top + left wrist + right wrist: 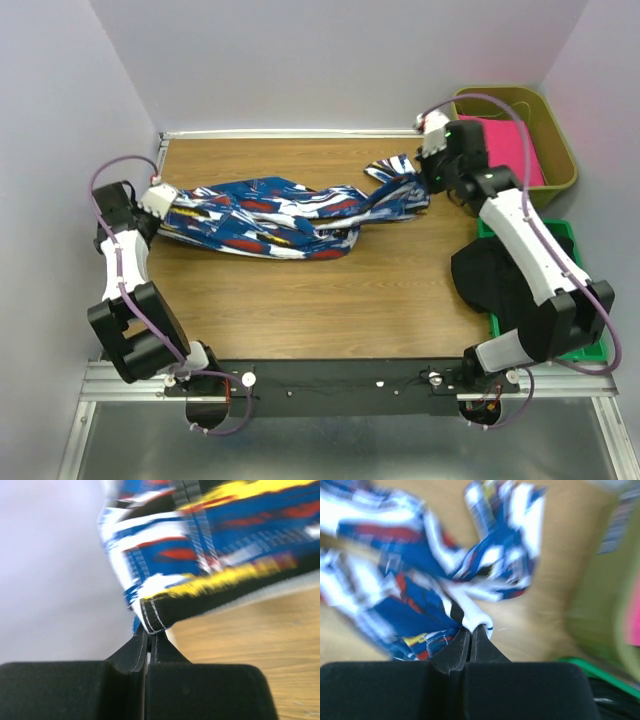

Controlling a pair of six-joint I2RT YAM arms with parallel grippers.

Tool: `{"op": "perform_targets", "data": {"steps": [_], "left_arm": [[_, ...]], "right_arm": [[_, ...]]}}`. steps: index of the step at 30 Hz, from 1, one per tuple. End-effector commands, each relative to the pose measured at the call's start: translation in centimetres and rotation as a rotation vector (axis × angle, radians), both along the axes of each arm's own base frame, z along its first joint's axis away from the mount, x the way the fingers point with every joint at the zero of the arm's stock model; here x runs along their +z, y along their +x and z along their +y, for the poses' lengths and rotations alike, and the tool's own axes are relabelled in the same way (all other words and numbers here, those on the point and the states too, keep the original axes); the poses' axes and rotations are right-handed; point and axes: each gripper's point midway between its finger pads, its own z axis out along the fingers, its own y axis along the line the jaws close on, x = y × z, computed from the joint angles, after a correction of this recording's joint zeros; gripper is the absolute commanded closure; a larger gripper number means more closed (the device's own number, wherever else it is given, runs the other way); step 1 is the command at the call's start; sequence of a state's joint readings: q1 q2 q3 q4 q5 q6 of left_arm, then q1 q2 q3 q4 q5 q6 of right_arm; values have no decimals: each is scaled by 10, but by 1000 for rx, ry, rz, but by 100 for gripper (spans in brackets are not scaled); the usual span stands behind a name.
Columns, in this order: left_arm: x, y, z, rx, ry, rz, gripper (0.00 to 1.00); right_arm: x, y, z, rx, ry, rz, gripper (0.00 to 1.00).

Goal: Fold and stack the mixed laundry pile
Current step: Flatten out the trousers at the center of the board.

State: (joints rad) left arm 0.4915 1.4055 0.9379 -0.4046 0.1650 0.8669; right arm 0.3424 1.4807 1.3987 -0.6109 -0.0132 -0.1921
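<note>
blue cloth (410,610): blurred in right wrist view | black garment (478,282): partly hidden behind right arm (526,236)

Both arms looked pretty much identical tbh. The left arm (125,265) and right arm (532,240) had white shells on the long links and chunky black blocks at the joints. A thin purple cable (150,318) looped along each one, and the right one had a tiny green light (450,133) up near the wrist. The bases were bolted to a black bar (340,385). Up close, the left gripper (146,632) and right gripper (471,629) were matte black, tapering to thin tips.
</note>
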Motion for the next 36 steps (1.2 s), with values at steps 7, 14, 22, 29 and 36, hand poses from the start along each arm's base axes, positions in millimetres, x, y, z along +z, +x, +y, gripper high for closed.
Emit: {"op": "perform_targets", "data": {"steps": [7, 14, 22, 29, 36], "left_arm": [[144, 16, 36, 23, 255, -274, 100], [124, -3, 48, -30, 281, -153, 100], [72, -29, 26, -179, 303, -16, 100], [68, 8, 25, -119, 156, -17, 100], [62, 21, 32, -84, 132, -2, 100]], "right_arm": [[104, 14, -112, -248, -86, -274, 99], [45, -16, -121, -198, -125, -110, 99], [-66, -72, -93, -25, -69, 270, 99], [-95, -19, -88, -83, -44, 366, 54], [-72, -26, -80, 6, -41, 333, 28]]}}
